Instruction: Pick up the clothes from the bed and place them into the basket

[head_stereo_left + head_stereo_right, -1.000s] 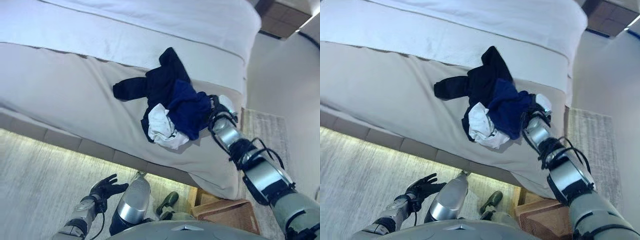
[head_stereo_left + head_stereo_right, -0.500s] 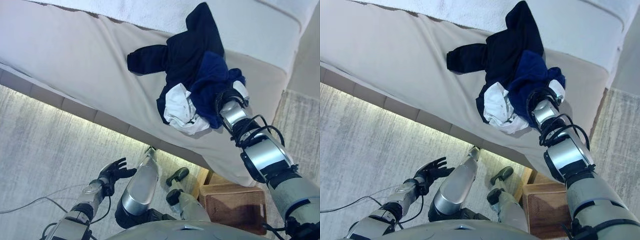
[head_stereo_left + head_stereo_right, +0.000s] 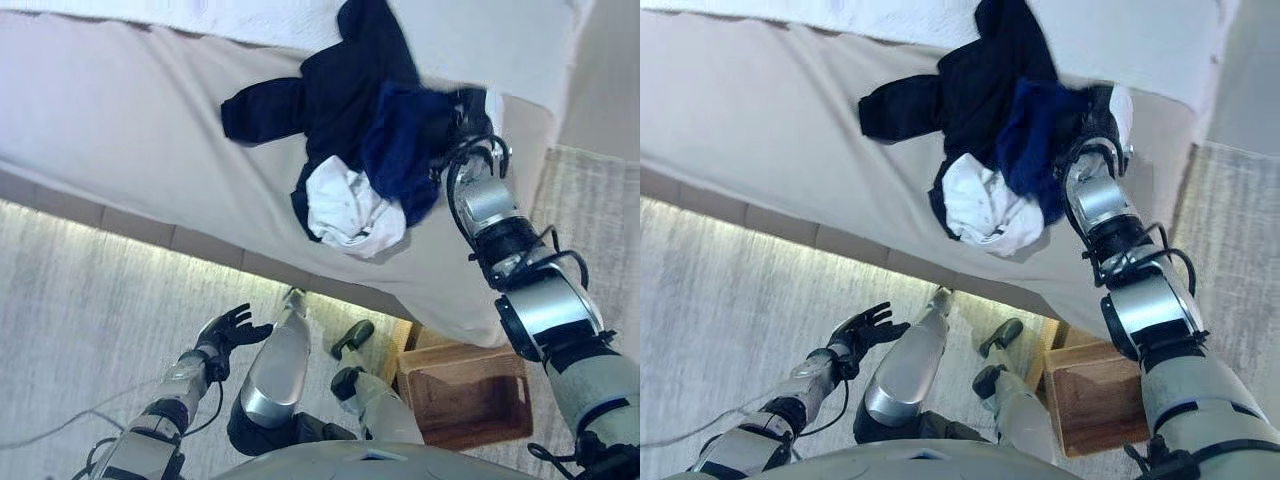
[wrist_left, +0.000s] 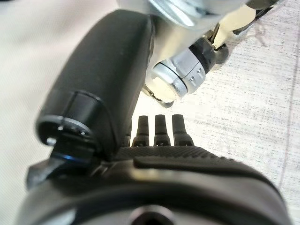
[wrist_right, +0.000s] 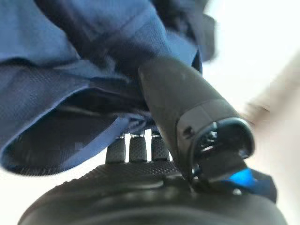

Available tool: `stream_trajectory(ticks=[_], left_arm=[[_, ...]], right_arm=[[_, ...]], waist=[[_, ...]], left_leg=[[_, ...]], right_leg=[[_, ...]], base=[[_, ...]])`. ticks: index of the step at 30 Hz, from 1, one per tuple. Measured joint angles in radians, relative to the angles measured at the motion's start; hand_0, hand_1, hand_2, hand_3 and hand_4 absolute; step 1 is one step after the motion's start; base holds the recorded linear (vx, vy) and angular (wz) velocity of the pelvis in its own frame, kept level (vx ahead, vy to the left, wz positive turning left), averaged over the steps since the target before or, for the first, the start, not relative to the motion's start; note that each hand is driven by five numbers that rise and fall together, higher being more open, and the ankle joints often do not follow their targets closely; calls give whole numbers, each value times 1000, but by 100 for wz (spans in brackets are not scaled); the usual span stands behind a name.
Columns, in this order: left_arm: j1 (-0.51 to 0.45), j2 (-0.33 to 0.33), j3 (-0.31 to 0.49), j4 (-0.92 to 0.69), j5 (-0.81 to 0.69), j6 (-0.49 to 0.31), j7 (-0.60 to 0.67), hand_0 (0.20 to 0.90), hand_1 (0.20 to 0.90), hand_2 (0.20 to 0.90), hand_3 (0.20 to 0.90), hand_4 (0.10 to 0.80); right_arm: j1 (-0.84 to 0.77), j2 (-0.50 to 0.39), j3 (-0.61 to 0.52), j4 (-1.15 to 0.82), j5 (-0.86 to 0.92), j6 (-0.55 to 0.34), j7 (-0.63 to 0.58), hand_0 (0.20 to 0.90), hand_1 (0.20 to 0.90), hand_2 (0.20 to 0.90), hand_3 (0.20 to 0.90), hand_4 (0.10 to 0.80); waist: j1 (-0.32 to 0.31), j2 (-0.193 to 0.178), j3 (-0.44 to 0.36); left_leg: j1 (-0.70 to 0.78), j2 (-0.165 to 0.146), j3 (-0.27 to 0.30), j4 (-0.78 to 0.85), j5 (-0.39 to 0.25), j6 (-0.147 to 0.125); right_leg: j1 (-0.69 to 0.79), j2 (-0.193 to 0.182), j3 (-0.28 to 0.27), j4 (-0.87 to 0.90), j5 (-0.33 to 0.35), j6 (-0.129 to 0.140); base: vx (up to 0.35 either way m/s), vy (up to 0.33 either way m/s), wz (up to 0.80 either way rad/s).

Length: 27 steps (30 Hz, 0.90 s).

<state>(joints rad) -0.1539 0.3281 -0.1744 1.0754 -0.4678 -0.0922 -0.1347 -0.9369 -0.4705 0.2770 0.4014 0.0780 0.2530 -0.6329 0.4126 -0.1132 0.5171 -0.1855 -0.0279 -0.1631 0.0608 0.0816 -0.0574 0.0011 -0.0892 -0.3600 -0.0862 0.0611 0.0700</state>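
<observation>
A pile of clothes lies on the bed's beige cover (image 3: 120, 130): a black garment (image 3: 340, 90), a blue garment (image 3: 400, 150) and a white one (image 3: 350, 210) nearest the bed's edge. My right hand (image 3: 470, 112) is at the pile's right side, dug into the blue garment (image 5: 56, 93). In the right wrist view its thumb (image 5: 183, 103) presses a blue fold against the fingers beneath. My left hand (image 3: 232, 328) hangs low over the floor, open and holding nothing. The brown wicker basket (image 3: 465, 395) stands on the floor below the right arm.
White bedding (image 3: 200, 15) covers the far part of the bed. The bed's corner hangs just above the basket. Grey carpet (image 3: 80, 300) runs along the near side of the bed.
The camera has shifted. My right hand has slid farther onto the bed, from the blue garment's near right side to its far right side. The left hand stays low.
</observation>
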Motion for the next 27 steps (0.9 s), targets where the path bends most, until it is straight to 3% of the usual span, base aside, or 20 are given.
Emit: stream_trajectory(ticks=[2,6,9,12,18,23,27], left_arm=[[27,2,37,-1,17,0,1,900,900,900,900,800],[54,7,89,-4,58,7,3,900,900,900,900,800],[89,28,94,0,88,28,21,900,900,900,900,800],[118,24,92,0,120,41,21,900,900,900,900,800],[144,-18,92,5,173,73,17,900,900,900,900,800],[176,-41,90,21,215,116,-5,900,900,900,900,800],[217,-44,75,30,233,138,-20,900,900,900,900,800]], right_arm=[[33,-7,-51,-155,-82,-33,-47,300,300,300,200,100],[65,-131,-163,-416,-195,-47,-118,300,300,300,200,100],[120,-192,-217,-488,-244,-44,-156,300,300,300,200,100],[199,-227,-231,-522,-259,-43,-157,300,300,300,200,100],[379,-257,-238,-530,-257,-45,-160,300,300,300,200,100],[533,-261,-327,-528,-235,-48,-150,300,300,300,200,100],[668,-262,-373,-490,-192,-55,-68,300,300,300,200,100]], waist=[[-23,-16,-7],[-104,-30,-16],[-178,-65,-97],[-221,-64,-196],[-301,-34,-340],[-378,15,-392],[-453,53,-413]], left_leg=[[24,5,32,3,-13,8],[81,8,91,4,-27,27],[93,8,130,6,-42,36],[115,9,162,4,-53,42],[210,24,254,-65,-57,42],[273,28,311,-150,-30,44],[311,41,367,-154,-37,43]], right_leg=[[12,-1,31,6,0,0],[25,-6,89,38,0,-1],[22,-11,123,33,0,-1],[25,-13,158,32,0,-1],[42,-3,221,29,1,0],[47,6,273,-1,-3,5],[59,24,331,-5,11,15]], base=[[88,13,-46],[142,-25,-44],[84,-85,-37],[28,-95,-37],[-12,-89,-44],[-22,-64,-41],[-46,-130,-43]])
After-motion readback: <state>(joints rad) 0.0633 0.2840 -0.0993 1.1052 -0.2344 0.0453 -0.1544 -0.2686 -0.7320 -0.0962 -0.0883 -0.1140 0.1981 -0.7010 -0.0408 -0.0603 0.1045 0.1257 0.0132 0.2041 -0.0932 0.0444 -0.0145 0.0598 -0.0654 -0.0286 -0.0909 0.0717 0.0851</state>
